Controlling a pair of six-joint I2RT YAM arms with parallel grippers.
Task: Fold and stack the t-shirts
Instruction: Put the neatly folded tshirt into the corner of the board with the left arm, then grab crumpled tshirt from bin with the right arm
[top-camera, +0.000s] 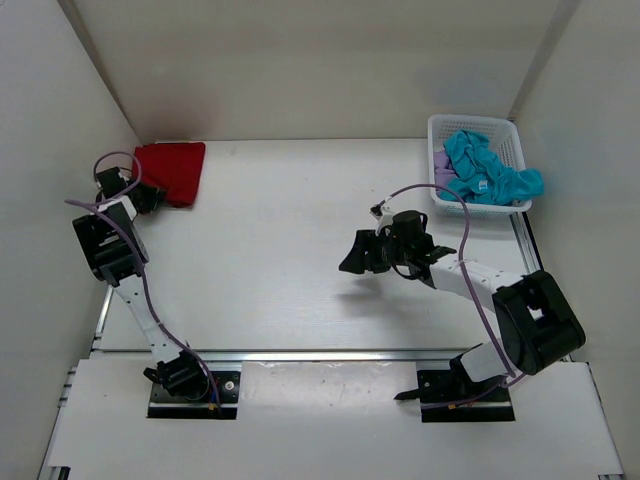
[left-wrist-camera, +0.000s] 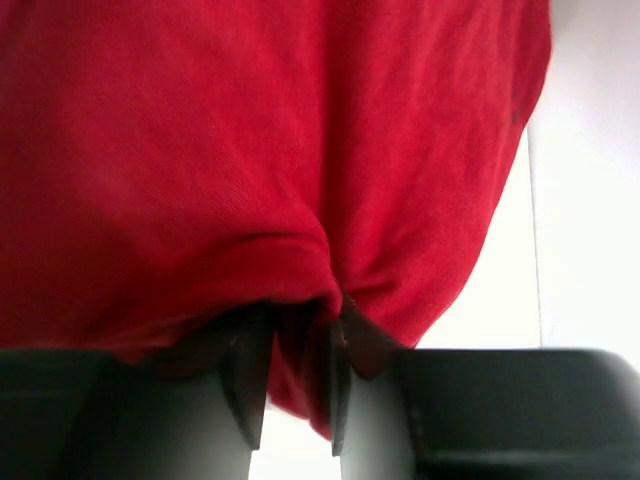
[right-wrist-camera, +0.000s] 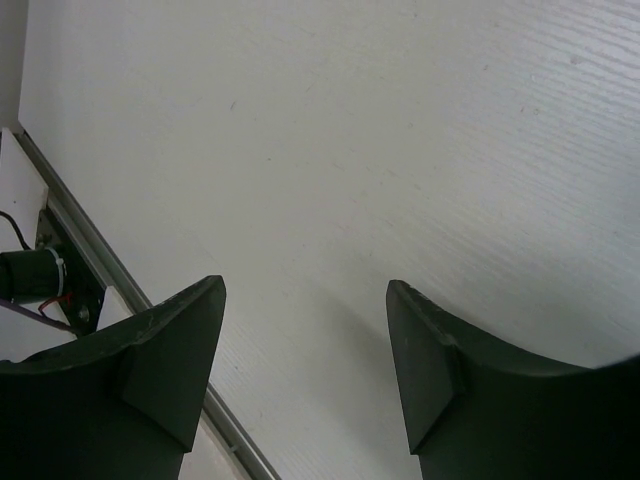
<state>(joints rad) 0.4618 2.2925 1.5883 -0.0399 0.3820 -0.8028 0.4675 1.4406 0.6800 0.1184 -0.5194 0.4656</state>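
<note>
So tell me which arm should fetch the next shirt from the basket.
Right. The right gripper, open, hovers near the basket holding the teal shirt; the left gripper is far off, red shirt between its fingers.

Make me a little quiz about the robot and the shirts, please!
1. True or false: the right pincer is holding a shirt.
2. Which shirts are in the white lattice basket? A) the teal t-shirt and the lavender t-shirt; B) only a red one; C) none at all.
3. Fill in: the cloth bunched at the left pincer belongs to the ___ t-shirt.

Key
1. False. Its jaws stand wide open with nothing between them.
2. A. The teal one spills over the rim.
3. Dark red: it is the dark red t-shirt.
</note>
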